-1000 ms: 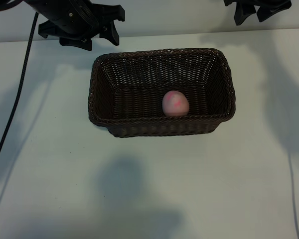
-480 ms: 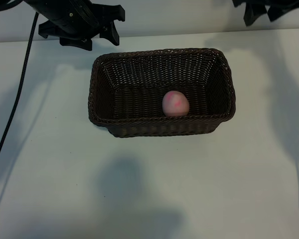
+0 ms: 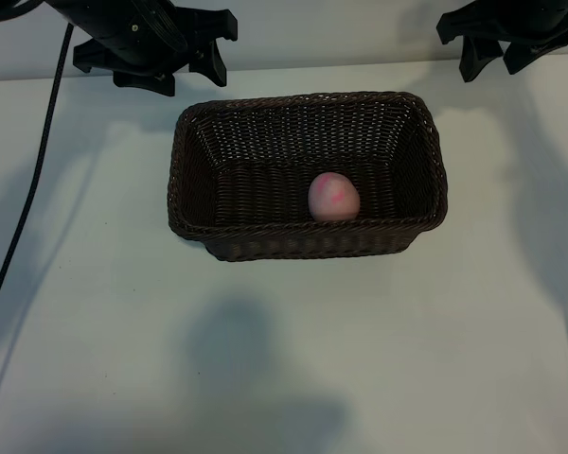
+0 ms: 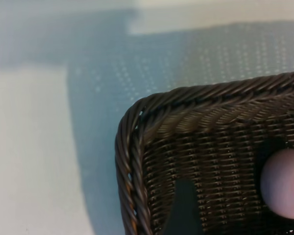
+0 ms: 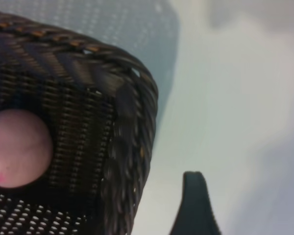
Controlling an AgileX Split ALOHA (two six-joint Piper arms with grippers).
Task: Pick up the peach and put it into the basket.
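Exterior: peach (image 3: 333, 197) rests inside basket (image 3: 308, 241); left pincer (image 3: 151, 59) and right pincer (image 3: 506, 43) released, empty, behind it. Left wrist: peach (image 4: 283, 183) on weave. Right wrist: rim (image 5: 132, 147) near; a careless descent risks snagging it.

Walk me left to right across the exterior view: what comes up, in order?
Left hand at the table's far edge → basket, near-left rim first → peach inside it, right of centre against the near wall → right hand at the far right.
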